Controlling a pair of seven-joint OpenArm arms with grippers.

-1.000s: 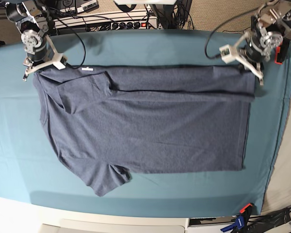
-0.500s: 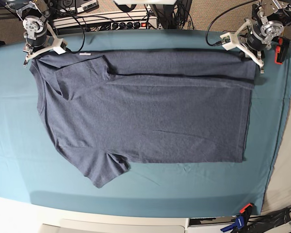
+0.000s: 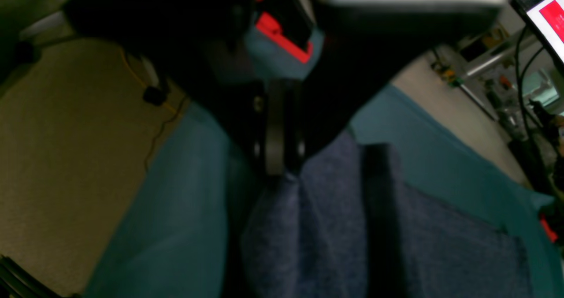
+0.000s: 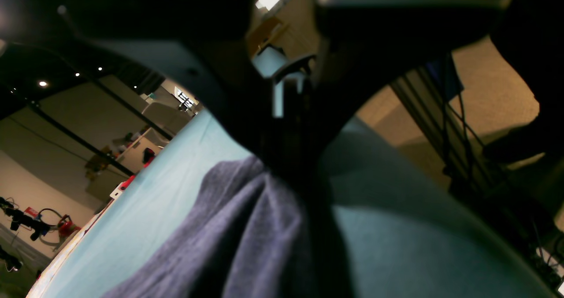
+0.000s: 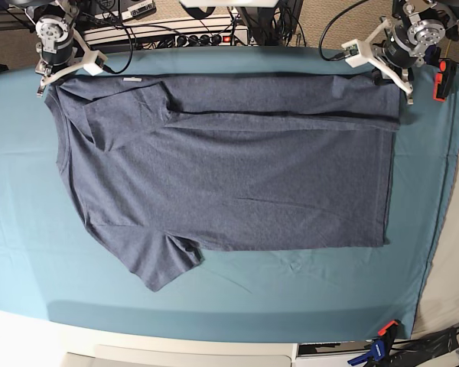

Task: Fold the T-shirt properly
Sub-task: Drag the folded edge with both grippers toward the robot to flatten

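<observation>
Surface: teal table cloth (image 5: 30, 229) covers the whole table, with power strips and cables along the far edge and a clamp (image 5: 382, 340) at the near corner.
T-shirt: the dark blue-grey T-shirt (image 5: 229, 183) lies plain side up and sideways across the middle of the cloth, collar end toward the base view's left, hem toward its right. The far long edge is doubled over in a band along the top, with a small white label (image 5: 130, 80) showing; one sleeve (image 5: 164, 264) sticks out at the near left.
Right gripper: the right gripper (image 5: 44, 82) is at the far left corner, jaws closed on the shoulder end of the folded band; the right wrist view shows cloth gathered into the closed jaws.
Left gripper: the left gripper (image 5: 402, 88) is at the far right corner, jaws pinched on the hem end of the same band; the left wrist view shows fabric running up into the closed fingers.
Step in hand: likely dragging the shirt toward the far side of the table, with both arms holding the far edge taut between them.
Progress: early; the near half and the near sleeve are not yet folded.
Next move calls for: probably both grippers opening to let go of the band at the far side of the table.
Risk: uneven pull could skew the fold.
</observation>
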